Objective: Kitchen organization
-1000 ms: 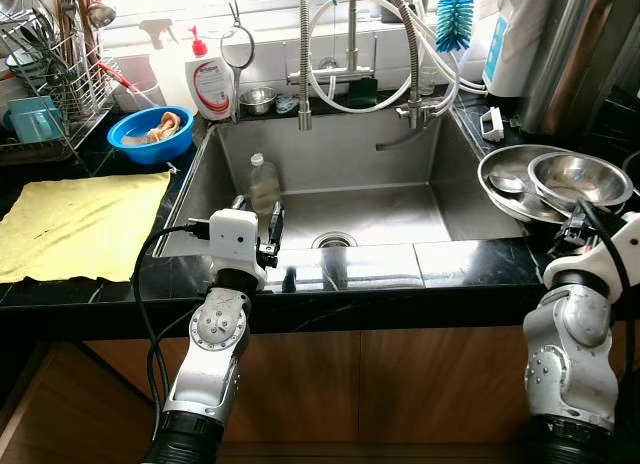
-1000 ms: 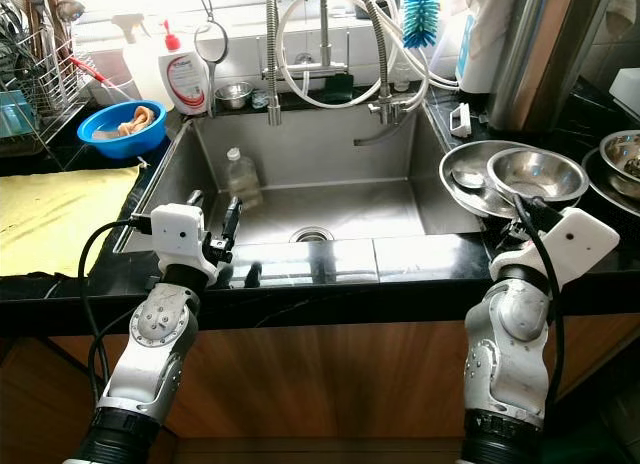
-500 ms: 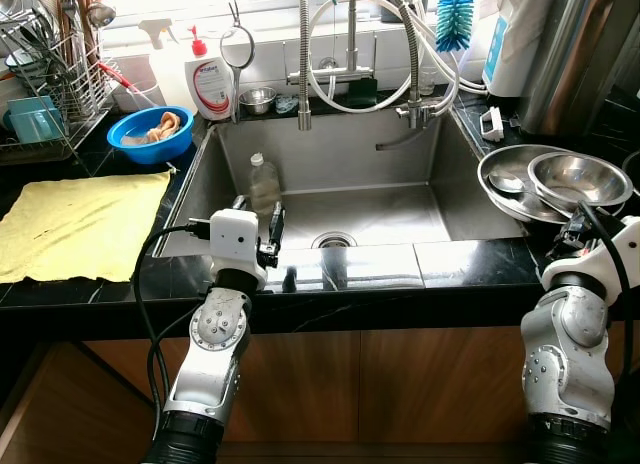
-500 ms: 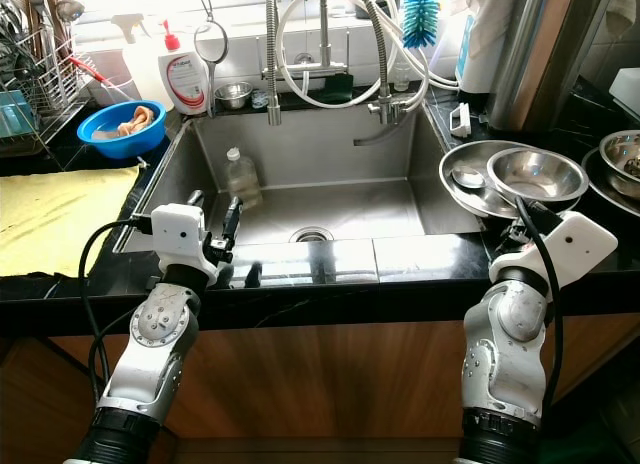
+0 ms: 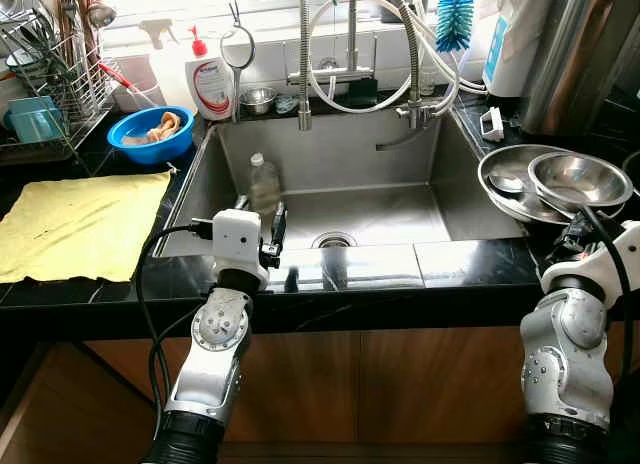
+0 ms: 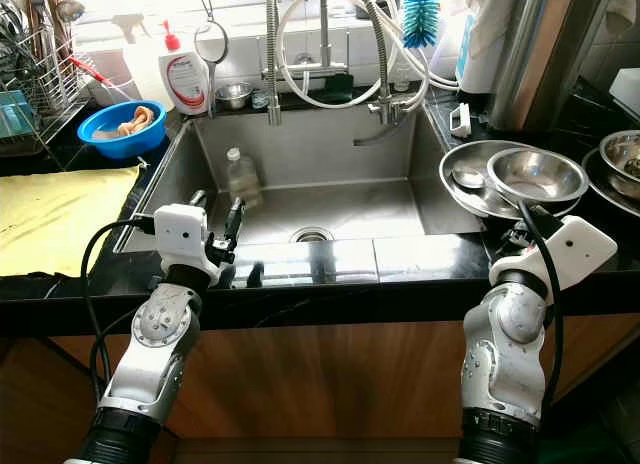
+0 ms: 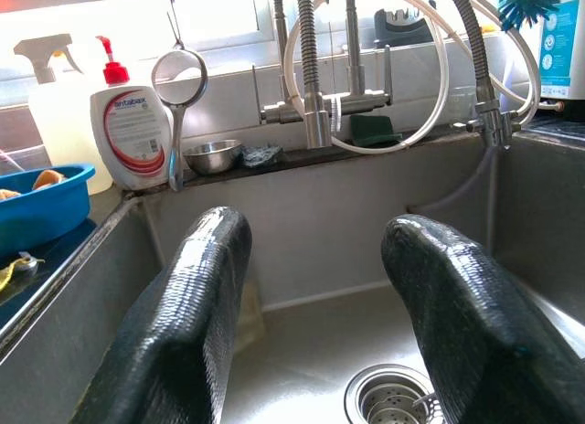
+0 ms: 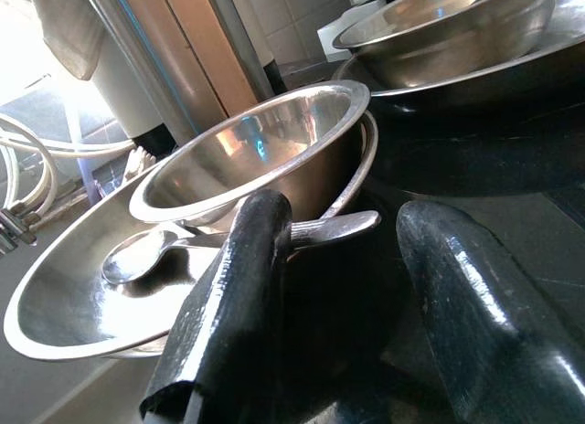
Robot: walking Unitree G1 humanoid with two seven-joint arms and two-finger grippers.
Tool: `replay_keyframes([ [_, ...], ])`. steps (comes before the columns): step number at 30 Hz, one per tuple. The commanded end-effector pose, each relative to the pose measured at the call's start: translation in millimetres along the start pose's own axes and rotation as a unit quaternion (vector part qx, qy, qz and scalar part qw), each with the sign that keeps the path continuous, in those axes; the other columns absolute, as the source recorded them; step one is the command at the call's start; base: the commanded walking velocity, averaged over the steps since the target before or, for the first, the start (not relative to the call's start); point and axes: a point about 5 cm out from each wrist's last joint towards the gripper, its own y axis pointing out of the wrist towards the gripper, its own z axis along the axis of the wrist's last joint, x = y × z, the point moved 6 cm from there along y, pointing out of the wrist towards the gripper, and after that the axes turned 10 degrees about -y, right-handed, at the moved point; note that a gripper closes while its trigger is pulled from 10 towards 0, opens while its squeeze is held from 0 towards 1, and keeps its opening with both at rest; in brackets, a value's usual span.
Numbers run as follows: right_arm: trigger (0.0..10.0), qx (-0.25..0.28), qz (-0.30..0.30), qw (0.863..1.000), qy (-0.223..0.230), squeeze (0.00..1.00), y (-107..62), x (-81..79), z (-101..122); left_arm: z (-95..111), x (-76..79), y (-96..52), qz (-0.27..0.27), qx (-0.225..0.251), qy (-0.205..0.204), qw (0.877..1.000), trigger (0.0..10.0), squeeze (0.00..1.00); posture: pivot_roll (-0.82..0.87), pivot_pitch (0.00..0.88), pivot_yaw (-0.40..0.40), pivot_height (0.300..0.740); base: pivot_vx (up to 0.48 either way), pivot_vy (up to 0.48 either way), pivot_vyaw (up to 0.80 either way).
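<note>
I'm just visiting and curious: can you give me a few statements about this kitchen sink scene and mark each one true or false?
1. A small bottle stands inside the sink. True.
2. The left claw is shut on the bottle. False: it is open, holding nothing, at the sink's front edge.
3. A spoon lies in the wide steel dish beside a steel bowl. True.
4. The yellow cloth hangs over the tap. False: it lies flat on the counter left of the sink.
5. The right claw is open. True.
</note>
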Motion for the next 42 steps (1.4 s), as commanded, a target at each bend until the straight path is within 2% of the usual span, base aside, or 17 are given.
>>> replay_keyframes([
  [1, 10.0, 0.002, 0.001, 1.000, 0.010, 0.00, 1.5, -2.2, 2.0, 5.5, -4.3, 2.1, 0.009, 0.008, 0.004, 1.000, 10.0, 0.00, -0.16, 0.000, 0.092, 0.740, 0.000, 0.000, 0.00],
  [7, 10.0, 0.008, -0.004, 1.000, 0.012, 0.00, 2.4, 2.4, 4.5, 7.1, -6.5, 3.1, 0.013, 0.009, 0.001, 1.000, 10.0, 0.00, -0.16, 0.000, 0.095, 0.740, 0.000, 0.000, 0.00],
  [8, 6.9, 0.011, -0.003, 1.000, 0.011, 0.00, 2.0, 2.3, 5.7, 6.9, -6.5, 3.0, 0.012, 0.009, 0.002, 1.000, 10.0, 0.00, -0.16, 0.000, 0.096, 0.740, 0.000, 0.000, 0.00],
  [9, 6.9, 0.011, -0.003, 1.000, 0.011, 0.00, 2.0, 2.3, 5.7, 6.9, -6.5, 3.0, 0.012, 0.009, 0.002, 1.000, 10.0, 0.00, -0.16, 0.000, 0.096, 0.740, 0.000, 0.000, 0.00],
  [12, 3.0, 0.014, -0.001, 1.000, 0.013, 0.00, 1.8, 1.6, 6.9, 6.2, -5.7, 2.6, 0.011, 0.008, 0.002, 1.000, 10.0, 0.00, -0.16, 0.000, 0.096, 0.740, 0.000, 0.000, 0.00],
  [14, 2.9, 0.014, 0.000, 1.000, 0.013, 0.00, 1.8, 1.1, 7.3, 6.1, -5.4, 2.5, 0.010, 0.008, 0.002, 1.000, 10.0, 0.00, -0.16, 0.000, 0.096, 0.740, 0.000, 0.000, 0.00],
  [15, 5.1, 0.016, 0.002, 1.000, 0.014, 0.00, 1.7, -0.2, 7.9, 6.1, -5.1, 2.6, 0.009, 0.008, 0.003, 1.000, 10.0, 0.00, -0.16, 0.000, 0.096, 0.740, 0.000, 0.000, 0.00],
  [16, 5.1, 0.016, 0.003, 1.000, 0.014, 0.00, 1.7, -0.8, 8.1, 6.1, -5.1, 2.6, 0.009, 0.008, 0.003, 1.000, 10.0, 0.00, -0.16, 0.000, 0.096, 0.740, 0.000, 0.000, 0.00],
  [17, 10.0, 0.016, 0.004, 1.000, 0.013, 0.00, 1.8, -1.5, 8.0, 6.0, -5.1, 2.6, 0.009, 0.008, 0.003, 1.000, 10.0, 0.00, -0.16, 0.000, 0.095, 0.740, 0.000, 0.000, 0.00],
  [20, 10.0, 0.015, 0.005, 1.000, 0.012, 0.00, 2.1, -2.0, 7.7, 5.6, -4.8, 2.6, 0.009, 0.007, 0.004, 1.000, 10.0, 0.00, -0.16, 0.000, 0.095, 0.740, 0.000, 0.000, 0.00],
  [21, 9.3, 0.015, 0.005, 1.000, 0.012, 0.00, 2.2, -2.1, 7.6, 5.5, -4.8, 2.6, 0.008, 0.007, 0.004, 1.000, 10.0, 0.00, -0.16, 0.000, 0.095, 0.740, 0.000, 0.000, 0.00],
  [22, 6.3, 0.015, 0.006, 1.000, 0.013, 0.00, 2.1, -2.5, 7.3, 5.3, -4.9, 2.6, 0.008, 0.006, 0.004, 1.000, 10.0, 0.00, -0.16, 0.000, 0.095, 0.740, 0.000, 0.000, 0.00],
  [24, 6.3, 0.014, 0.007, 1.000, 0.012, 0.00, 1.8, -3.3, 6.6, 4.9, -4.9, 2.6, 0.008, 0.005, 0.004, 1.000, 10.0, 0.00, -0.16, 0.000, 0.094, 0.740, 0.000, 0.000, 0.00],
  [25, 4.6, 0.013, 0.010, 1.000, 0.013, 0.00, 0.7, -4.9, 6.1, 5.0, -4.9, 2.6, 0.008, 0.006, 0.004, 1.000, 10.0, 0.00, -0.16, 0.000, 0.094, 0.740, 0.000, 0.000, 0.00],
  [33, 4.3, 0.010, 0.025, 1.000, 0.014, 0.00, -2.1, -13.0, 3.9, 4.5, -3.2, 2.4, 0.003, 0.005, 0.012, 1.000, 10.0, 0.00, -0.16, 0.000, 0.095, 0.740, 0.000, 0.000, 0.00],
  [39, 1.6, 0.011, 0.034, 0.999, 0.015, 0.00, -1.4, -16.0, 4.8, 4.6, -3.3, 1.9, 0.004, 0.005, 0.011, 1.000, 10.0, 0.00, -0.16, 0.000, 0.094, 0.740, 0.000, 0.000, 0.00],
  [42, 2.5, 0.011, 0.037, 0.999, 0.016, 0.00, -1.5, -17.6, 4.8, 5.1, -3.4, 2.3, 0.003, 0.006, 0.012, 1.000, 10.0, 0.00, -0.16, 0.000, 0.095, 0.740, 0.000, 0.000, 0.00],
])
